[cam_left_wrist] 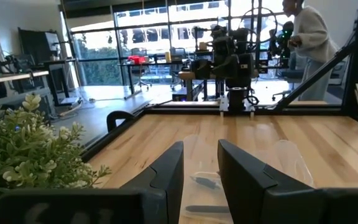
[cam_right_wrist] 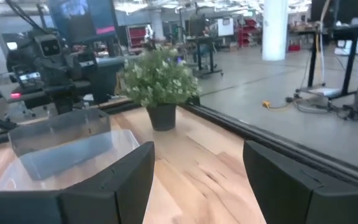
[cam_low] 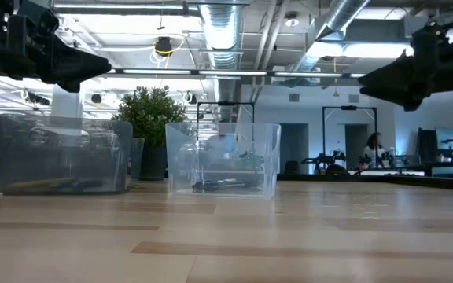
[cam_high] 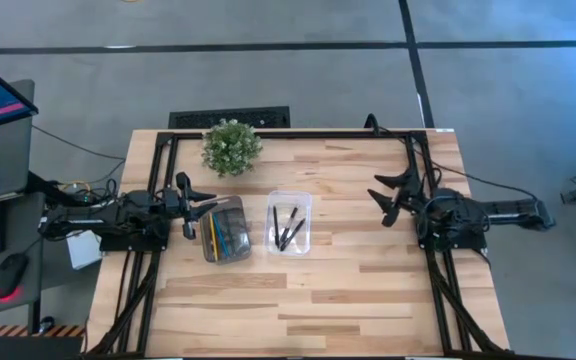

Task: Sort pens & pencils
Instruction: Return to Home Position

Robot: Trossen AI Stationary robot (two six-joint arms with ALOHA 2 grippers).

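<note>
While both arms sit at the sides of the pale wooden tabletop point(cam_high: 348, 290), the left tool point(cam_high: 190, 205) and right tool point(cam_high: 388, 195) hold their fingers parted on nothing, with a potted plant point(cam_high: 231, 146) at the far edge. Three black pens point(cam_high: 288, 228) lie in the clear bin point(cam_high: 290, 196); just beside it the dark bin point(cam_high: 230, 259) holds the pencils point(cam_high: 223, 235), yellow and blue plain, a third only perhaps visible.

**Pens and pencils lie in their bins**

Three short black pens point(cam_high: 287, 229) lie flat on the bottom of the clear bin point(cam_high: 289, 195). They are close together and a little slanted. The thin coloured pencils point(cam_high: 223, 237) lie flat in the dark bin point(cam_high: 247, 240) just beside it. A yellow one and a blue one show side by side.
</note>
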